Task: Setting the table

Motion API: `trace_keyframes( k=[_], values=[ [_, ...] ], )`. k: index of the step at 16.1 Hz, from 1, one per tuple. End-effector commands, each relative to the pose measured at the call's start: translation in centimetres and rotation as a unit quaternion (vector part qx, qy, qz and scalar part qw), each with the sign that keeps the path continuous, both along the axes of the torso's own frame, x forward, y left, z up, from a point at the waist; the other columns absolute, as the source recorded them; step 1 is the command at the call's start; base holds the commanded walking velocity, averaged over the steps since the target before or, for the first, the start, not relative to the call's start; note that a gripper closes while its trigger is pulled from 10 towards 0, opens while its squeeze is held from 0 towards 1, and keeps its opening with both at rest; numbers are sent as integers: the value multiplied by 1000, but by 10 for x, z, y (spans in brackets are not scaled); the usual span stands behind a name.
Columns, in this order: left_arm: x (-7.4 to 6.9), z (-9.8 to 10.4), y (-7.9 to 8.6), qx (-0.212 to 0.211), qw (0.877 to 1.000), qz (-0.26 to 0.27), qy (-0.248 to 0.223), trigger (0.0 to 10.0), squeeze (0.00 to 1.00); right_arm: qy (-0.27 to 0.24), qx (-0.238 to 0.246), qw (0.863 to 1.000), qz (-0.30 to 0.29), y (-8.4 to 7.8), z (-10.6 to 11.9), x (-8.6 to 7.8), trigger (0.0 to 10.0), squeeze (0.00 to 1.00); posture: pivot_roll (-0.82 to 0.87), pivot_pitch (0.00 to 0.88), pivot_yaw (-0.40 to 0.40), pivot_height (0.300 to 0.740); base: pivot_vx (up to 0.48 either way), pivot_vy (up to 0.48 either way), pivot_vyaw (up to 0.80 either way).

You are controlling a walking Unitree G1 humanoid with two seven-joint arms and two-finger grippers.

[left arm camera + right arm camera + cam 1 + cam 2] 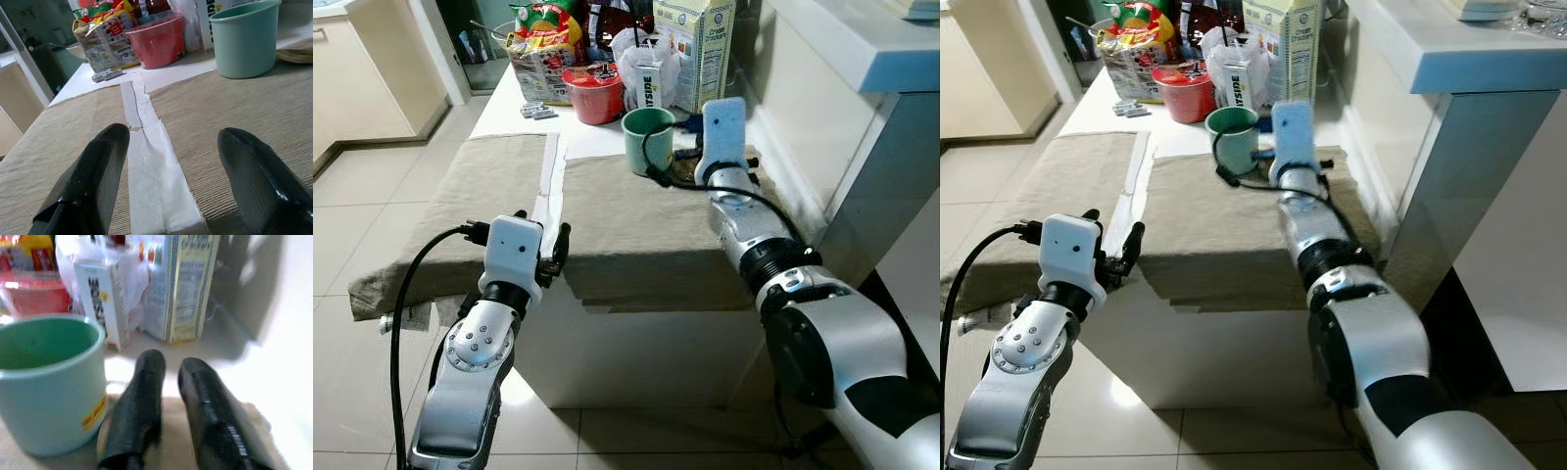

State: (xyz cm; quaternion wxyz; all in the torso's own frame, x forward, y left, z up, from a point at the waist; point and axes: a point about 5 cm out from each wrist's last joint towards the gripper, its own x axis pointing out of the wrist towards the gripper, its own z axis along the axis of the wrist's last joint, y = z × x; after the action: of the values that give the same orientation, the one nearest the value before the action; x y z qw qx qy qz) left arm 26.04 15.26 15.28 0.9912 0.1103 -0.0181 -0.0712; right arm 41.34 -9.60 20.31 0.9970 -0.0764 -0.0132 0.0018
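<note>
Two beige placemats (pixel 646 230) lie side by side on a table, with a white strip (pixel 146 147) of torn paper between them. My left gripper (pixel 173 161) is open at the table's near edge, its fingers on either side of that strip with nothing between them. A green mug (pixel 648 140) stands upright at the far edge of the right mat. Just right of the mug is my right gripper (pixel 171 363), its fingers close together over a flat tan round piece (pixel 110 431). I see nothing held between them.
Behind the mug stand a red bowl (pixel 594 93), snack bags (pixel 543 44), a small white carton (pixel 649 83) and a tall cracker box (pixel 695 49). A white counter (pixel 862 49) rises close on the right. Tiled floor (pixel 372 196) lies to the left.
</note>
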Motion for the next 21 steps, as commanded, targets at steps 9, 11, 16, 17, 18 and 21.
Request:
trace_keyframes(
  k=[9,11,16,17,18,21],
  values=[
    [6,3,1,4,1000,-1,-7,10000,0,-18,22,1000,-7,-5,20,5,10000,1000,-27,0,99,740,0,0,0],
    [6,3,1,2,1000,1,-10,10000,0,-17,30,999,-5,-8,24,7,10000,1000,-28,0,92,740,0,0,0],
    [6,3,0,-1,1000,6,-15,10000,0,-9,9,1000,0,-10,33,9,10000,1000,-24,0,79,740,0,0,0],
    [6,4,1,0,1000,7,-16,10000,0,-5,13,1000,-10,-12,35,10,10000,1000,-17,0,79,740,0,0,0],
    [6,4,3,1,1000,9,-16,10000,0,-4,19,1000,-2,-11,37,10,7333,0,-13,0,78,740,0,0,0],
    [5,6,6,4,1000,16,-20,10000,0,-22,-3,1000,-5,-11,39,10,10000,0,6,0,73,740,0,0,0]
  ],
)
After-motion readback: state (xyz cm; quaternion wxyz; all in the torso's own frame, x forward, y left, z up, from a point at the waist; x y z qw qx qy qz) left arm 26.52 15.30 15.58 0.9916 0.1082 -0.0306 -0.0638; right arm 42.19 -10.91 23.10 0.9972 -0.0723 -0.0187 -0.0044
